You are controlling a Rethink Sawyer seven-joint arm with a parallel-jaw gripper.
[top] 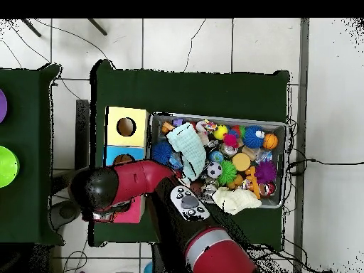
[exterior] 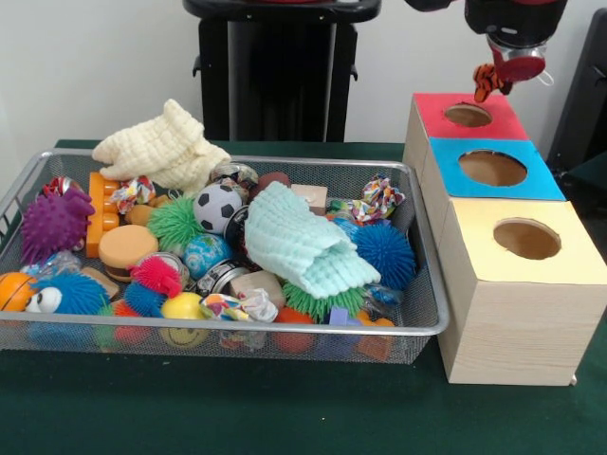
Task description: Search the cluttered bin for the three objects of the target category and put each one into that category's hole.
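Observation:
My gripper (exterior: 501, 78) hangs just above the red-panelled hole (exterior: 468, 116) at the far end of the pale wooden box. It is shut on a small orange-and-black striped plush tiger (exterior: 486, 83), which dangles over the hole's right rim. The wire-mesh bin (exterior: 237, 327) stands left of the box, full of toys. No other plush animal shows among the clutter. In the overhead view the arm's wrist (top: 99, 190) covers the gripper, the tiger and the red hole. Only a strip of the red panel (top: 134, 211) shows there, next to the bin (top: 284, 163).
The blue-panelled hole (exterior: 491, 168) and the yellow-panelled hole (exterior: 526, 239) lie nearer the camera on the same box. In the bin lie a cream cloth (exterior: 161, 142), a mint cloth (exterior: 303, 246), a soccer ball (exterior: 216, 207), spiky balls (exterior: 52, 223) and rope toys (exterior: 379, 197).

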